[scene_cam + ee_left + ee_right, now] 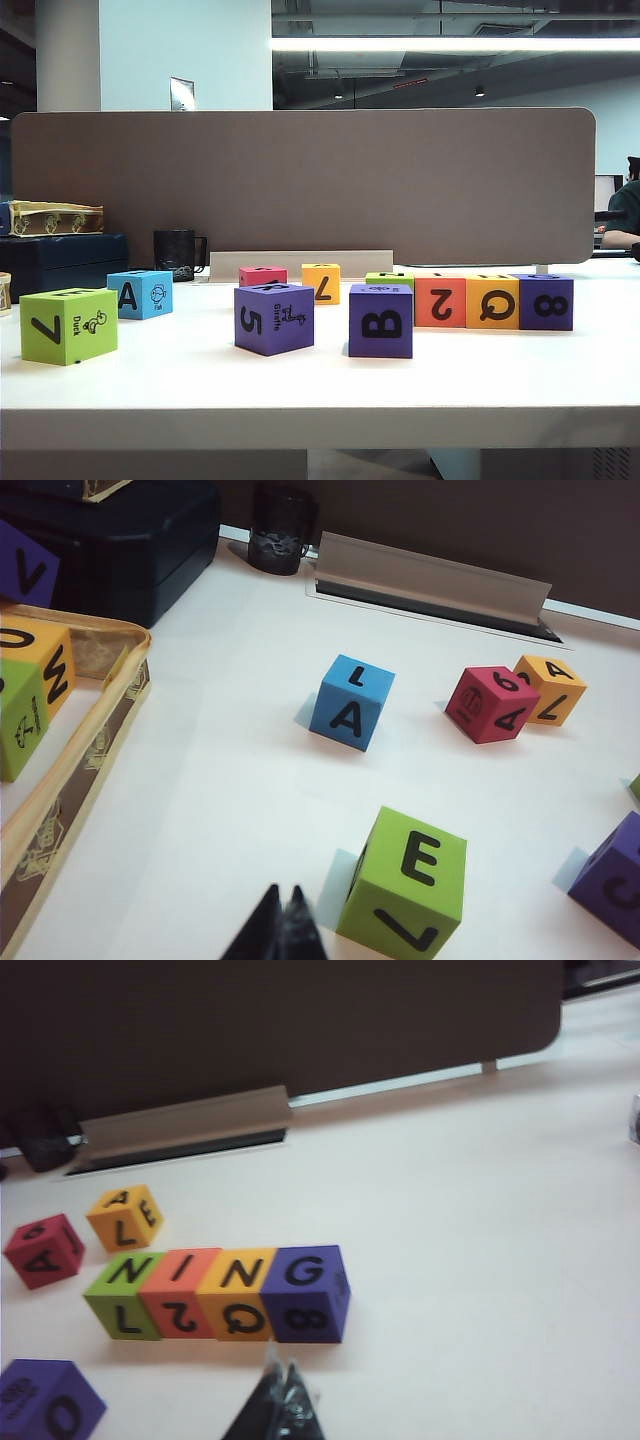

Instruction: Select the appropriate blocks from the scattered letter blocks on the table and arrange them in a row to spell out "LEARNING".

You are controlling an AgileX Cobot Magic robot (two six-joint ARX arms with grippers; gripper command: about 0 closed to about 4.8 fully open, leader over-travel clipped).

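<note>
Four letter blocks stand in a row reading N I N G on top: green point(125, 1295), orange-red point(182, 1290), orange point(238, 1292), purple point(308, 1292). From the front they show as 2 point(440, 301), Q point(492, 301), 8 point(545, 301). My right gripper point(280, 1370) hangs shut and empty just short of the purple G block. My left gripper point(283, 892) is shut and empty beside a green block point(405, 880) with E on top. A blue block point(351, 702) shows L and A. Neither gripper shows in the exterior view. The white table point(200, 375) carries them all.
A red block point(492, 705) and an orange block point(550, 689) lie near the partition point(300, 180). A purple B cube point(381, 320) and a purple 5 cube point(274, 318) stand in front. A tray point(110, 695) holding more blocks, a dark case point(120, 540) and a black cup point(282, 528) are on the left.
</note>
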